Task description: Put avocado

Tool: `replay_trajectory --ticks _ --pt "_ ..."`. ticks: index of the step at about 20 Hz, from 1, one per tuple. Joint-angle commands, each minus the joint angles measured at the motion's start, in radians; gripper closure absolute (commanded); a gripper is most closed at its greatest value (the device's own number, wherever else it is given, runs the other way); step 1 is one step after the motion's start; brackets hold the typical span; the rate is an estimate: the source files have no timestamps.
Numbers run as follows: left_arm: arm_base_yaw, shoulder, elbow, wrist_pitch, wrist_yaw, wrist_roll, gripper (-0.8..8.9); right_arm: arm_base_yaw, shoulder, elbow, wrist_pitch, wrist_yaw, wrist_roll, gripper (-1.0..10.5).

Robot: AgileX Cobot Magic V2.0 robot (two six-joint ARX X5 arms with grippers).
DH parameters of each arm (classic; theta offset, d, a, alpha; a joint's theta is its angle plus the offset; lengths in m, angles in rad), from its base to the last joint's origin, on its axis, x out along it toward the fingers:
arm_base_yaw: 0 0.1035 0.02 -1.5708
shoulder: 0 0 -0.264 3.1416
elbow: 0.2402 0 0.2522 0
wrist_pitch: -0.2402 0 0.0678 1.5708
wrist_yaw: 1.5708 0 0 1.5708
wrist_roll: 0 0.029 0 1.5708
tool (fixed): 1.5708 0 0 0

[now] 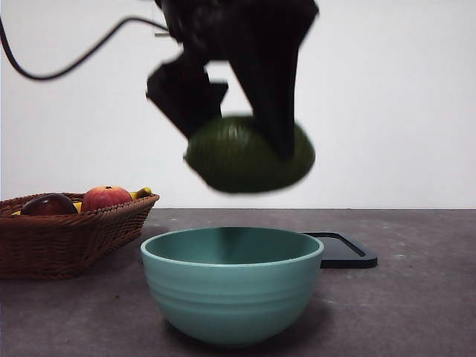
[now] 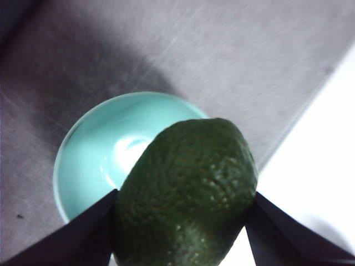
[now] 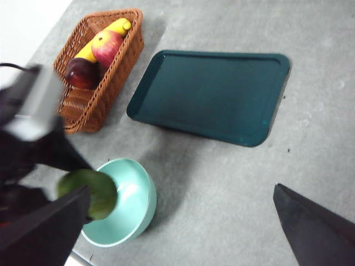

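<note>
Grey, matte worktop point(image 1: 416, 297) extends back to a plain white wall.

Left end effector point(image 2: 186, 208): both black jaws are closed against opposite sides of the avocado point(image 2: 186, 194), which fills the gap between them. The fruit is dark olive green with pebbled skin. In the front view the left end effector point(image 1: 234, 145) descends from the top edge, and the avocado point(image 1: 249, 156) hangs clear in the air, directly above the teal bowl point(image 1: 232, 286) and not touching its rim. The left wrist view shows the pale interior of the teal bowl point(image 2: 100, 160) beneath the fruit; no contents are visible in the part that shows.

Right end effector point(image 3: 183, 227): jaws spread wide apart, nothing between them. It is held high over the worktop, well apart from the fruit.

Surrounding items, seen from the right wrist view: the teal bowl point(image 3: 130, 205) stands near one worktop edge. A dark rectangular tray point(image 3: 213, 94) lies flat beyond the bowl, apart from it. A wicker basket point(image 3: 116, 72) sits just beside the tray, close to the worktop edge and the white wall. The basket holds a red apple point(image 3: 107, 47), a dark red-purple fruit point(image 3: 81, 73) and a banana point(image 3: 119, 26). In the front view the wicker basket point(image 1: 67, 242) stands off to one side of the bowl.
</note>
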Motion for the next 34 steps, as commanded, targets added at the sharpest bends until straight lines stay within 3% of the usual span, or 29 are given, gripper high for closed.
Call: replay_trajectory --ticks 1,14,18,21,29,34 --pt "-0.010 0.064 0.012 0.008 -0.006 -0.004 6.01 0.004 0.003 0.019 0.004 0.001 -0.008 3.6" --pt "-0.016 0.229 0.012 -0.006 -0.070 -0.022 5.83 0.004 0.003 0.019 0.004 0.001 -0.008 3.6" --pt "-0.017 0.229 0.012 -0.007 -0.070 -0.023 3.16 0.004 0.003 0.019 0.004 0.002 -0.008 3.6" --pt "-0.022 0.218 0.012 -0.009 -0.070 -0.023 3.06 0.004 0.003 0.019 0.004 0.002 -0.008 3.6" --pt "-0.029 -0.006 0.013 -0.001 -0.070 -0.027 3.13 0.004 0.004 0.019 0.005 0.005 -0.008 3.6" --pt "-0.029 -0.248 0.013 -0.006 -0.074 -0.111 2.54 0.005 0.004 0.019 0.003 0.004 -0.008 3.6"
